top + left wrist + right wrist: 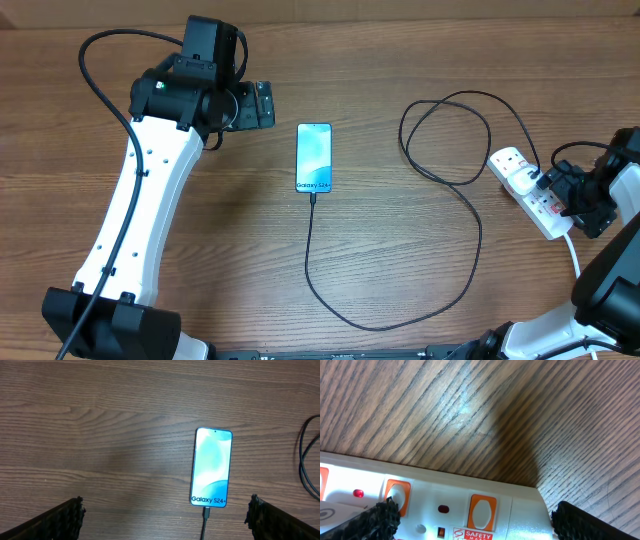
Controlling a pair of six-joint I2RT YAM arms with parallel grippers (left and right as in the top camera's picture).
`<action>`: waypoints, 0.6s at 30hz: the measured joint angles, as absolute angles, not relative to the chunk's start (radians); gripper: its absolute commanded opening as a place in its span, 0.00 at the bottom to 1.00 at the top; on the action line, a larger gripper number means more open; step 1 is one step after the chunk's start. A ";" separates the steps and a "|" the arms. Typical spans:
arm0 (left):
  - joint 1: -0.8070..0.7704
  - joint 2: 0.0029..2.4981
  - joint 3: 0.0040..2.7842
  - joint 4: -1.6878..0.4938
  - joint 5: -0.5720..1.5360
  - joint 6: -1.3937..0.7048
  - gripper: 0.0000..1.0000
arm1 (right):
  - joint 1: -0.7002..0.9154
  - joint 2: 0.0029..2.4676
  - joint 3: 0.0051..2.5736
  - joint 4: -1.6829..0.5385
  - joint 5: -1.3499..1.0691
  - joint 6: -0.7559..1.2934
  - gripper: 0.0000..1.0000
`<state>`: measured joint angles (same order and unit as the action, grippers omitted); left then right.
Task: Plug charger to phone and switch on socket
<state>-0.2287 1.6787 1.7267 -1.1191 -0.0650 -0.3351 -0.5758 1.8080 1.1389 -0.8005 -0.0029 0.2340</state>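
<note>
Nearest us, the right gripper [475, 510]: fingers spread wide, nothing held, the socket [520, 505] right beneath them, very close. The left gripper [166, 510] is also fully spread and empty. The phone [212, 467] lies face up just ahead of it, offset toward one finger. The charger [205, 516] connector meets the phone's end nearest the left gripper.

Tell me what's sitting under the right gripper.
The socket, with an orange-framed switch in line below the open right gripper. From overhead, the gripper hides the socket's right edge.
</note>
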 measured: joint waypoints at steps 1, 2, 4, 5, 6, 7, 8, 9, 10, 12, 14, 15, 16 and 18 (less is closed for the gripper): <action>-0.229 1.679 1.727 -1.119 -0.065 -0.335 1.00 | -0.576 1.808 1.139 -0.801 -0.004 0.235 1.00; -0.229 1.679 1.727 -1.119 -0.065 -0.335 1.00 | -0.576 1.808 1.139 -0.803 -0.004 0.233 1.00; -0.229 1.679 1.727 -1.119 -0.065 -0.335 1.00 | -0.575 1.807 1.139 -0.809 -0.010 0.231 1.00; -0.229 1.679 1.727 -1.119 -0.065 -0.335 0.99 | -0.575 1.807 1.139 -0.810 -0.010 0.231 1.00; -0.229 1.679 1.727 -1.119 -0.065 -0.335 1.00 | -0.575 1.807 1.139 -0.813 -0.011 0.231 1.00; -0.229 1.679 1.727 -1.119 -0.065 -0.335 1.00 | -0.575 1.807 1.139 -0.815 -0.012 0.231 1.00; -0.229 1.679 1.727 -1.119 -0.065 -0.335 1.00 | -0.575 1.807 1.140 -0.823 -0.012 0.231 1.00; -0.229 1.679 1.727 -1.119 -0.065 -0.335 1.00 | -0.575 1.807 1.142 -0.837 -0.015 0.231 1.00; -0.229 1.679 1.727 -1.119 -0.065 -0.335 1.00 | -0.574 1.807 1.145 -0.852 -0.018 0.230 1.00; -0.229 1.679 1.727 -1.119 -0.065 -0.335 1.00 | -0.572 1.807 1.151 -0.883 -0.020 0.231 1.00; -0.229 1.679 1.727 -1.119 -0.065 -0.335 1.00 | -0.566 1.803 1.152 -0.912 -0.021 0.231 1.00; -0.229 1.679 1.727 -1.119 -0.065 -0.335 0.99 | -0.564 1.799 1.152 -0.921 -0.022 0.233 1.00; -0.229 1.679 1.727 -1.119 -0.065 -0.335 1.00 | -0.562 1.789 1.152 -0.928 -0.022 0.233 1.00; -0.229 1.679 1.727 -1.119 -0.065 -0.335 1.00 | -0.561 1.757 1.152 -0.938 -0.022 0.236 1.00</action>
